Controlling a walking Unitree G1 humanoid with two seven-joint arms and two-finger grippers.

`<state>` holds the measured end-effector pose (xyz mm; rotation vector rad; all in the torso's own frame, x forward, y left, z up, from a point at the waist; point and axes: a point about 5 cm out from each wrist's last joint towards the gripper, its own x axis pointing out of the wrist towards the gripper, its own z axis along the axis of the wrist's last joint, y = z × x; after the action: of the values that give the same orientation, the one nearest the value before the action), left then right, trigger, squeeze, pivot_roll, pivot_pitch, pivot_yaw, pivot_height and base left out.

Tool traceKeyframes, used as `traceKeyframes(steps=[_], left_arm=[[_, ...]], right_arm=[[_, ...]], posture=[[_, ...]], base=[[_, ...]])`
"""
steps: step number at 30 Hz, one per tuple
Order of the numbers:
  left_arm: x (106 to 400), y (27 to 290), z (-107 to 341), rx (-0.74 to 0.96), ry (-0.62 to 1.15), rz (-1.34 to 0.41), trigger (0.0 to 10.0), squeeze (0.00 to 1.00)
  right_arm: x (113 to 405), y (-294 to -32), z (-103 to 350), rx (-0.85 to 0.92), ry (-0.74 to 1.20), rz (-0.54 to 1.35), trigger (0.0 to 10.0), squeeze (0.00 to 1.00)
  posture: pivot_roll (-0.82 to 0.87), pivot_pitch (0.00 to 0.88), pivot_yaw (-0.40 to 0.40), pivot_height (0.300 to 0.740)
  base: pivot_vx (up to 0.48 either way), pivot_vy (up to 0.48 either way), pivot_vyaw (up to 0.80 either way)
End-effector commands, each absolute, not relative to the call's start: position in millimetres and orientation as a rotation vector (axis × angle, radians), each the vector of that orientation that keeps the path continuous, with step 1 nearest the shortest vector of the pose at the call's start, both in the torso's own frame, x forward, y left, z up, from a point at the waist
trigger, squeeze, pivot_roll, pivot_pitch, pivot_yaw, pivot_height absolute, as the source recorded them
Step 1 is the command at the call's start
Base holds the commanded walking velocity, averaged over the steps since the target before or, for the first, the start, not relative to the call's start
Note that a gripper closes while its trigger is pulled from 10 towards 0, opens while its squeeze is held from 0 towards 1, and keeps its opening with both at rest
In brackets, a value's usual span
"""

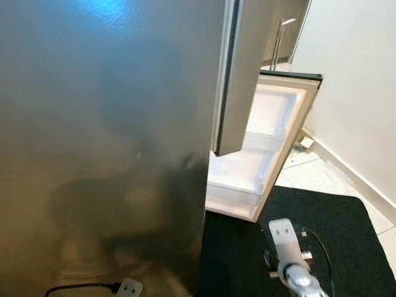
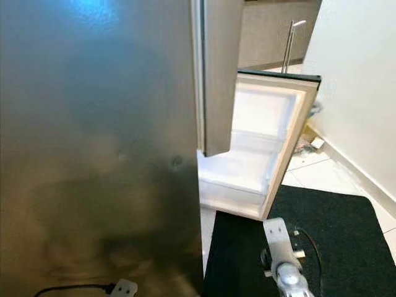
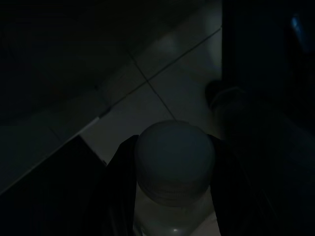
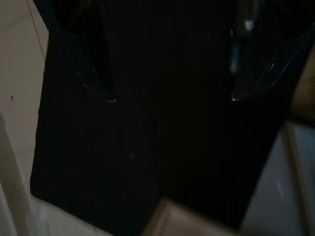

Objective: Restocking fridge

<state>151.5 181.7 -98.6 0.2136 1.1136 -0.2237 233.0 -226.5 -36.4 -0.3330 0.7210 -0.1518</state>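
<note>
Restocking is judged barely begun: a white-capped pale bottle [image 3: 174, 162] is clamped in the left gripper [image 3: 172, 196], held low over tiled floor. The tall steel fridge [image 1: 105, 142] is seen with its lower door [image 1: 272, 148] open. The right gripper [image 4: 172, 98] is spread wide over a black mat [image 1: 334, 235].

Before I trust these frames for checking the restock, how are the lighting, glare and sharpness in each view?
Left eye view: evenly lit, slightly soft; blue glare and a dark shadow on the steel fridge side. Right eye view: the same, with the open lower door bright. Left wrist view: very dark; a pale bottle cap is dimly visible. Right wrist view: dark; the right gripper spread over the black mat.
</note>
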Motion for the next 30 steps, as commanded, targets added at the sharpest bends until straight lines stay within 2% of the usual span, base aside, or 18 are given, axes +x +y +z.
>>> traceKeyframes(steps=[1,2,8,10,16,19,30], left_arm=[[147.4,180.6,-100.3,0.223,1.127,-0.236,10.0,0.00],[147.4,180.6,-100.3,0.223,1.127,-0.236,10.0,0.00],[150.3,179.6,-99.3,0.221,1.117,-0.238,10.0,0.00],[150.4,179.5,-99.3,0.221,1.117,-0.239,10.0,0.00],[149.7,179.5,-99.6,0.230,1.125,-0.248,10.0,0.00],[149.2,179.7,-99.7,0.225,1.127,-0.250,10.0,0.00],[147.8,181.8,-100.0,0.213,1.136,-0.250,10.0,0.00]], right_arm=[[210.0,-229.3,-54.2,-0.360,0.814,-0.125,10.0,0.00],[210.0,-229.3,-54.2,-0.360,0.814,-0.125,10.0,0.00],[159.9,-233.8,-83.7,-0.402,1.002,-0.057,10.0,0.00],[156.6,-234.0,-85.2,-0.402,1.014,-0.054,10.0,0.00],[122.0,-236.0,-98.8,-0.405,1.143,-0.019,10.0,0.00],[117.5,-236.7,-100.2,-0.410,1.160,-0.015,10.0,0.00],[118.6,-238.0,-99.8,-0.400,1.163,-0.028,10.0,0.00]], posture=[[-0.10,0.023,0.037,0.740],[-0.10,0.023,0.037,0.740],[-0.10,0.013,0.033,0.740],[-0.10,0.012,0.033,0.740],[-0.09,0.006,0.033,0.740],[-0.09,0.005,0.034,0.740],[-0.09,0.009,0.039,0.740]], base=[[0.000,0.000,0.00],[0.000,0.000,0.00],[0.000,0.000,0.00],[0.000,0.000,0.00],[0.000,0.000,0.00],[0.000,0.000,0.00],[0.000,-0.439,0.00]])
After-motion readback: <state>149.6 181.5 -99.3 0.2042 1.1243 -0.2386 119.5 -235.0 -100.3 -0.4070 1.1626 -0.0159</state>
